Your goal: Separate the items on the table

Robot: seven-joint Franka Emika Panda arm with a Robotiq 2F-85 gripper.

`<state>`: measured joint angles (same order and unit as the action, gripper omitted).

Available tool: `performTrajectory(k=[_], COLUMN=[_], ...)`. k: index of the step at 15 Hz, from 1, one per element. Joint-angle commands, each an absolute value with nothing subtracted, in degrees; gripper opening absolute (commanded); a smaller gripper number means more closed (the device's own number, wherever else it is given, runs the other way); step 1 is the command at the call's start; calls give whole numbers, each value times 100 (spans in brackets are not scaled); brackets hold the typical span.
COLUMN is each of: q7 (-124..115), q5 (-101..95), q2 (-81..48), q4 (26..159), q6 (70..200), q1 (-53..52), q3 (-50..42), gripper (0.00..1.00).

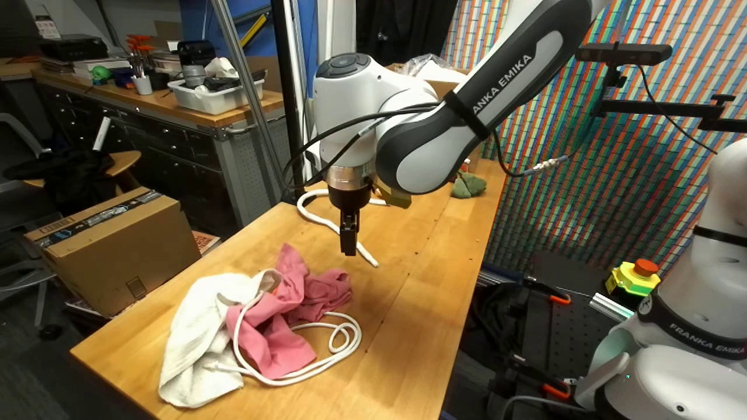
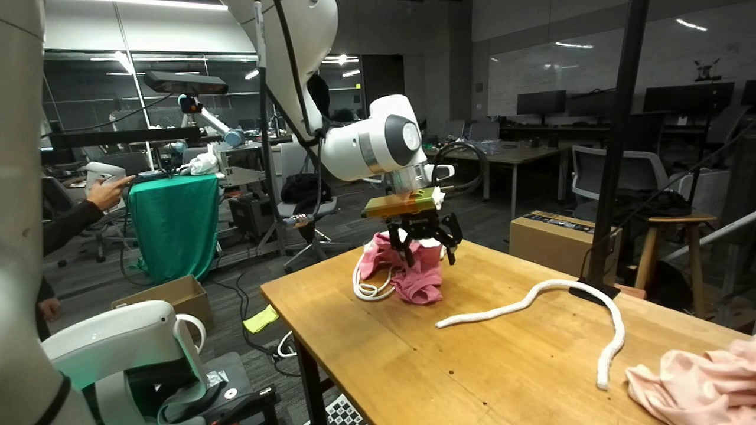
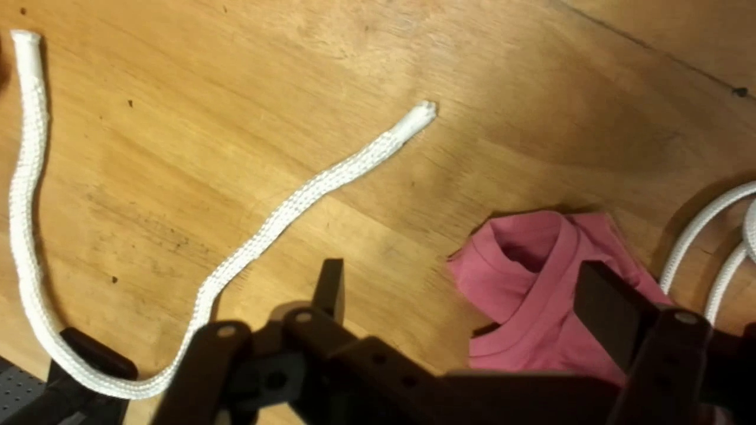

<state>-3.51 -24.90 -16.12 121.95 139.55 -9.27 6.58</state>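
Pink cloth (image 2: 420, 282) below the end effector (image 2: 430, 260)

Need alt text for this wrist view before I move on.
Open black gripper above a wooden table, with crumpled pink cloth at lower right. A white braided rope forms a U, mostly at left; thinner white cord loops at the right edge.

Pink cloth (image 1: 283, 344) crumpled up in an exterior view, white cloth (image 1: 195, 338) touching at nine o'clock, thin cord (image 1: 279, 382) looping at four, thick rope (image 1: 320, 220) curving clear at one!
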Motion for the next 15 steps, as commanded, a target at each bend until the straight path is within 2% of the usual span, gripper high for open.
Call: performTrajectory(k=[1,15], q7=[-49,-628], q5=[-2360,-2768], q2=[-1399,-2015], q4=[12337,12013], q6=[14156,15678], q1=[-1064,-1886], q3=[761,711], gripper=[100,100])
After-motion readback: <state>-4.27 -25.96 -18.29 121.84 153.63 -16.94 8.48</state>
